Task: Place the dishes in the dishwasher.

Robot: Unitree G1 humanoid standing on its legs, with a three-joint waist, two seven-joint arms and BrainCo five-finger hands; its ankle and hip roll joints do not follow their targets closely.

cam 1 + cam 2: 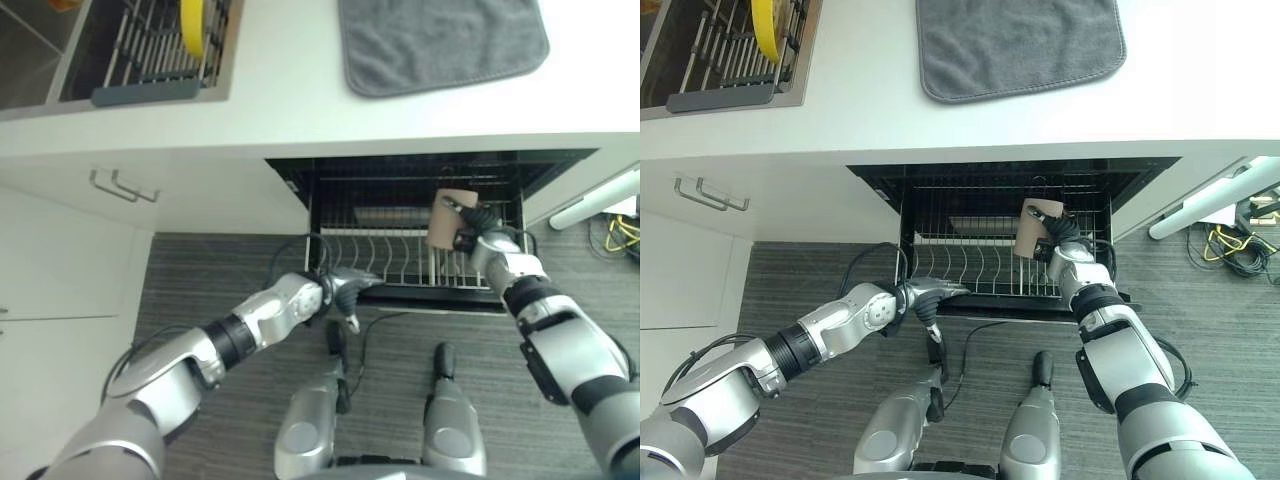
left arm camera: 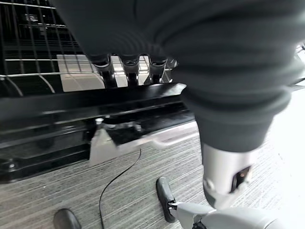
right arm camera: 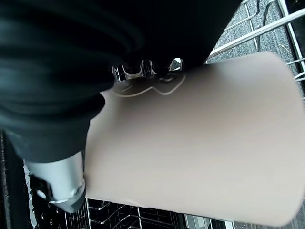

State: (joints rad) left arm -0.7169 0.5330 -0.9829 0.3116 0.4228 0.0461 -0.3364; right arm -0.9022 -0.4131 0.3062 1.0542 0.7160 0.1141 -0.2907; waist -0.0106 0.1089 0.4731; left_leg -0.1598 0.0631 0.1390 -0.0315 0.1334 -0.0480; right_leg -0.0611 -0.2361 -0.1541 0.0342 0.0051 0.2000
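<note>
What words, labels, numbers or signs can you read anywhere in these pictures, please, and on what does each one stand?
None can be read.
Beige cup, held by the right robot hand over the dishwasher rack: a thin outline mark shows on its side in the right wrist view, not legible as text.
Grey mat on the counter: plain.
Yellow plate in the sink rack: plain.
Left robot hand at the rack's front edge: no marking.

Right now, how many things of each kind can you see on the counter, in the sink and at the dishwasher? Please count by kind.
Cup: 1, the tan cup in the right hand, over the dishwasher rack.
Plate: 1, the yellow plate standing in the sink rack.
Cloth: 1, the grey cloth on the counter.
Wire racks: 2.
Total: 5.
The left hand rests at the dishwasher rack's front edge.
</note>
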